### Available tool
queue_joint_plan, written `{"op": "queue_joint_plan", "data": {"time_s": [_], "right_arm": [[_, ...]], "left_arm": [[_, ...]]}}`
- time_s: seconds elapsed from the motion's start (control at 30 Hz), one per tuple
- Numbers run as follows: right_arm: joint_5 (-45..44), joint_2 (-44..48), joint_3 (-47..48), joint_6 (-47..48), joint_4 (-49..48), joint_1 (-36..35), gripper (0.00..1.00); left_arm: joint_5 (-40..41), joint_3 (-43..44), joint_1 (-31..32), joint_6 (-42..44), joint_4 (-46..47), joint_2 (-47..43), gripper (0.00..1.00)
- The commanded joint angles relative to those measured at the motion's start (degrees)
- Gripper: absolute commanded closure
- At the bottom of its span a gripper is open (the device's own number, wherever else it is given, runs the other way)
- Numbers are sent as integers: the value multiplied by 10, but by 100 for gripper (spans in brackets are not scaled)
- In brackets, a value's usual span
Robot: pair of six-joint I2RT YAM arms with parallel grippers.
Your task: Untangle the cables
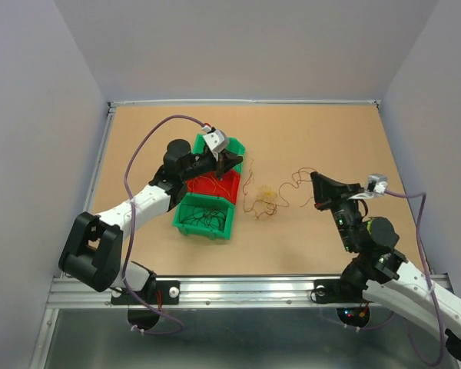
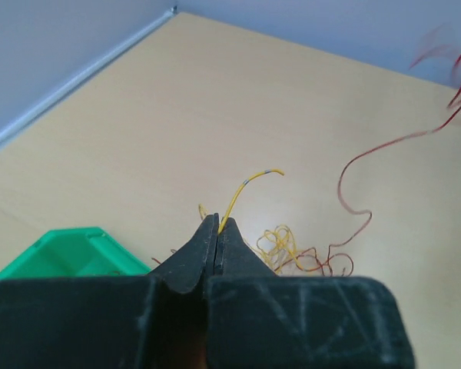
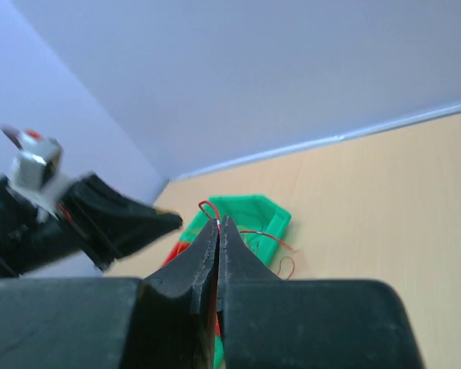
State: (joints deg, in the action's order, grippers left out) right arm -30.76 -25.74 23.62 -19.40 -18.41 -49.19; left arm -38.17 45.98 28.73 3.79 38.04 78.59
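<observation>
The cables lie as a small curly tangle [image 1: 265, 198] of yellow, reddish and dark wires on the table between my arms. In the left wrist view the tangle [image 2: 283, 247] sits just beyond my left gripper [image 2: 217, 221], whose jaws are shut on a yellow wire [image 2: 244, 189] that arcs up from the tips. From above, the left gripper [image 1: 229, 163] hovers over the bins, left of the tangle. My right gripper [image 3: 221, 223] is shut on a thin red wire [image 3: 208, 206] that loops out of its tips. From above, it [image 1: 316, 178] is to the right of the tangle, and a red strand [image 1: 298, 181] runs from it toward the pile.
Three small bins stand in a row left of the tangle: a far green bin [image 1: 232, 147], a red bin [image 1: 207, 187] and a near green bin [image 1: 205, 217], each with wires inside. A raised rail [image 1: 246, 102] borders the table. A long red wire [image 2: 369, 157] curls over the table.
</observation>
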Motion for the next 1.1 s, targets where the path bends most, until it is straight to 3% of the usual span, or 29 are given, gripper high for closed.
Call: {"op": "queue_joint_plan", "data": {"time_s": [0.0,0.07,0.13,0.17,0.3,0.43,0.6,0.9,1.07], "right_arm": [[-90,64,0,-8,7,-1,99],[-89,81,6,2,8,0,99],[-60,83,18,13,8,-1,99],[-50,77,34,22,11,-1,99],[-2,7,96,45,12,0,100],[36,-82,175,67,11,-1,99],[56,-217,267,103,-6,-1,99],[127,-445,466,152,-29,0,99],[159,-540,550,152,-28,8,100]], "left_arm": [[-8,29,3,21,-17,22,100],[-21,34,3,30,-27,33,97],[-46,35,3,40,-32,36,68],[-56,33,4,44,-33,35,44],[-75,30,5,48,-31,22,23],[-98,31,5,46,-27,-8,15],[-75,21,-5,42,-31,-50,14],[106,-3,-141,-78,8,-110,13],[153,-14,-189,-109,33,-101,14]]}}
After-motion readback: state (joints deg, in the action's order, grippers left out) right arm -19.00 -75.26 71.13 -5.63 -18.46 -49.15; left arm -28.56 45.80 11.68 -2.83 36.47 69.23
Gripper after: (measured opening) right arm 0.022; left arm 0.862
